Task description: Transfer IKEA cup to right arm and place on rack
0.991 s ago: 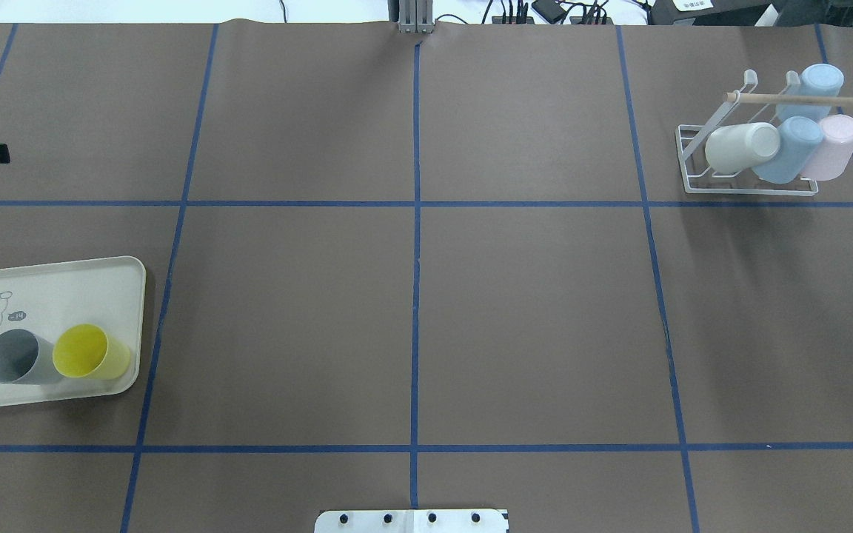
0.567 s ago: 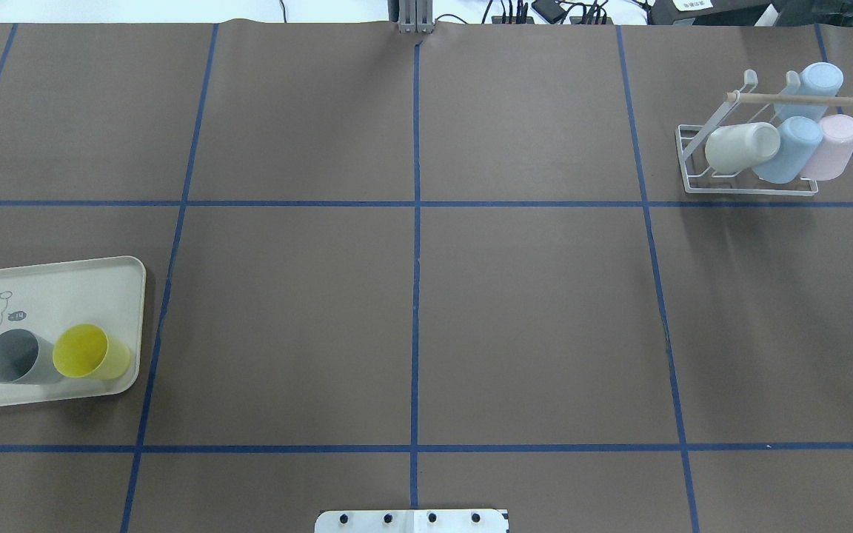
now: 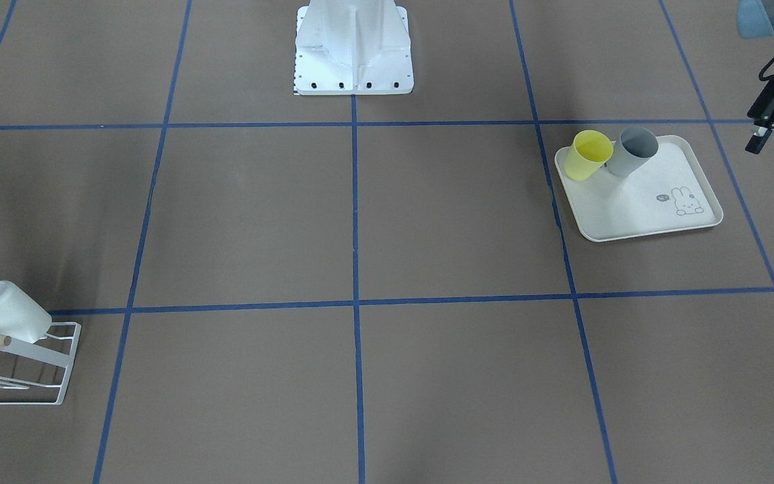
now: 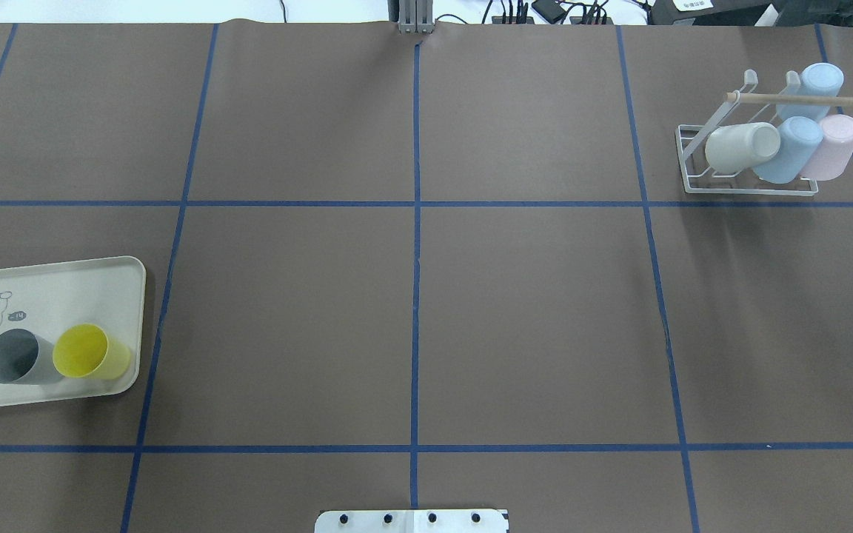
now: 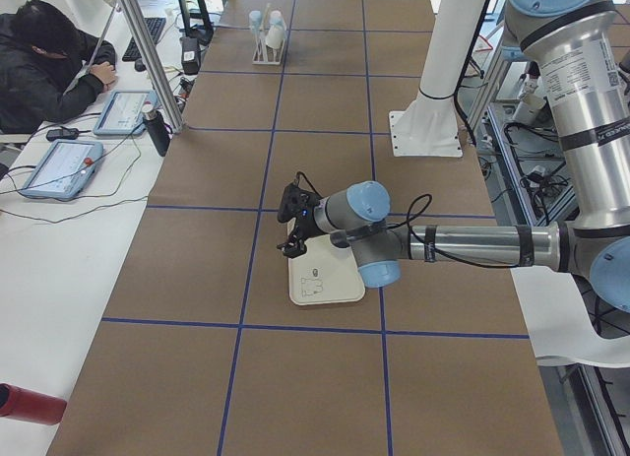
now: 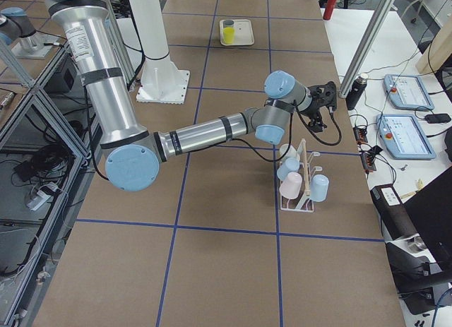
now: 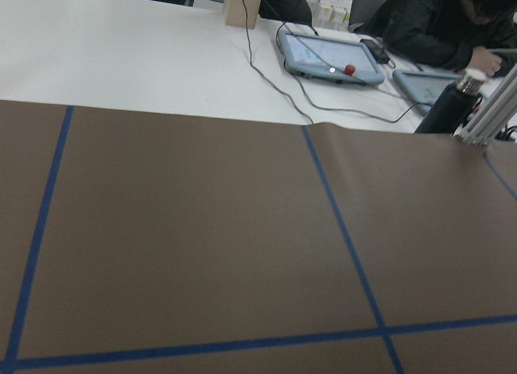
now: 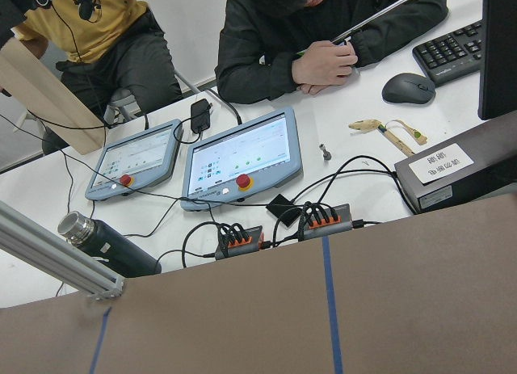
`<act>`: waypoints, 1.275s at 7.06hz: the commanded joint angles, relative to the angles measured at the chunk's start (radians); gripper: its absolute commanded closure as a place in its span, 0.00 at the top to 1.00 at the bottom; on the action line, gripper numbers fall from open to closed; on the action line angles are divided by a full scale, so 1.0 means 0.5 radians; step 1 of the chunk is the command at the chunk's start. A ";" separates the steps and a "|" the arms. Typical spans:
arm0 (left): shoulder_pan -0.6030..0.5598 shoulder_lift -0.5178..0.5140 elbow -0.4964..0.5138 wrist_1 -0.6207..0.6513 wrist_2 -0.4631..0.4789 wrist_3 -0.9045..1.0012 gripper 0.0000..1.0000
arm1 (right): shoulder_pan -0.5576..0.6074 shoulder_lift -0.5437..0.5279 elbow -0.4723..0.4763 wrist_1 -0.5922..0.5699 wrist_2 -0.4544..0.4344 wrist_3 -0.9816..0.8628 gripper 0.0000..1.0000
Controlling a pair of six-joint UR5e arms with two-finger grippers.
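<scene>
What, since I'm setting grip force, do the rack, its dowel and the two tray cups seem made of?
Rack: thin white rods, likely painted metal wire. Dowel: pale tan, matte, apparently bare wood. Yellow cup and grey cup: opaque, matte, uniformly coloured, probably plastic, though not certain.

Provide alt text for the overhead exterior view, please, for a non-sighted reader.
A white wire rack, far right, holds four pastel plastic cups; a cream rectangular tray, near left, carries a grey plastic cup and a yellow plastic cup.
</scene>
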 commanded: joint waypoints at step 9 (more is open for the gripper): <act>0.497 0.038 -0.081 0.822 -0.575 0.195 0.95 | -0.481 0.109 0.394 0.008 -0.017 0.723 1.00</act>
